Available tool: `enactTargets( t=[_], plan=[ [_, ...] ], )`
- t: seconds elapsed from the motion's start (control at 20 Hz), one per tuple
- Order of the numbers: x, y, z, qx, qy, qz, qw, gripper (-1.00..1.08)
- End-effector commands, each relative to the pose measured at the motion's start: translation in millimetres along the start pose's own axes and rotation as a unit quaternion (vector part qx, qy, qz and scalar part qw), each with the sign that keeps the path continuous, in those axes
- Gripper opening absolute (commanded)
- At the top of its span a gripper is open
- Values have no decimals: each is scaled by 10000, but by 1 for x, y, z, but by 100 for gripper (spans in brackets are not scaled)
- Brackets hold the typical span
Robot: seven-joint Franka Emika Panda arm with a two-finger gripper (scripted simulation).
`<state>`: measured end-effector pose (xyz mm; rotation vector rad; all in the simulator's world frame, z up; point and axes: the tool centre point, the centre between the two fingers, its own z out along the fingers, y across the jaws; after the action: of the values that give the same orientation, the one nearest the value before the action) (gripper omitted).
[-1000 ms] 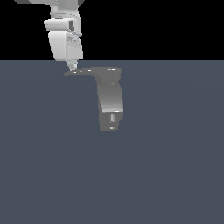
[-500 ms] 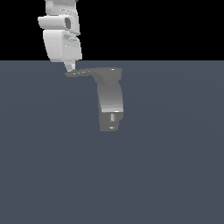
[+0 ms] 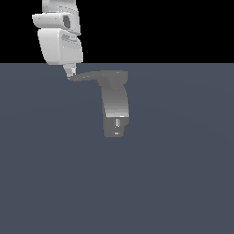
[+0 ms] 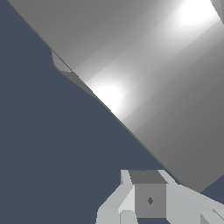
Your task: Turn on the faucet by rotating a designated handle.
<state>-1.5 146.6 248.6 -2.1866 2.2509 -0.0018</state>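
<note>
Item 1, gripper: the white claw of the single arm, seen in the exterior view coming down from the top edge at the exterior view's left. Its tip meets the pointed end of the handle; contact appears likely, but the tip is small and the join cannot be confirmed. How far the jaws stand apart cannot be told: the exterior view shows only one narrow tip, and the wrist view shows pale finger blocks close together without a clear gap. No object is seen clasped between them.

Item 2, handle: thin flat grey lever, tapered to a point, projecting from the faucet's top toward the exterior view's left, roughly level. In the wrist view a broad, brightly lit grey surface fills much of the picture just beside the finger blocks; whether this is the lever or the faucet body cannot be told.

Item 3, faucet: grey blocky curved body standing on the dark blue-grey floor, about centre in the exterior view, with a small spout nub near its lower end.

Change since the earlier frames: the arm and claw have shifted toward the exterior view's left. The handle's tip has stayed at about the same spot but the lever's angle has altered a little. The faucet body stays where it was.
</note>
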Motion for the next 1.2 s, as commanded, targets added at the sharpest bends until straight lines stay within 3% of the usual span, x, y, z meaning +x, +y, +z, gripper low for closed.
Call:
enactTargets(
  t=[0.0, 1.15],
  plan=[
    [5, 5, 0, -6, 5, 12, 10000, -100],
    [51, 61, -1, -12, 7, 3, 10000, -100]
  ],
)
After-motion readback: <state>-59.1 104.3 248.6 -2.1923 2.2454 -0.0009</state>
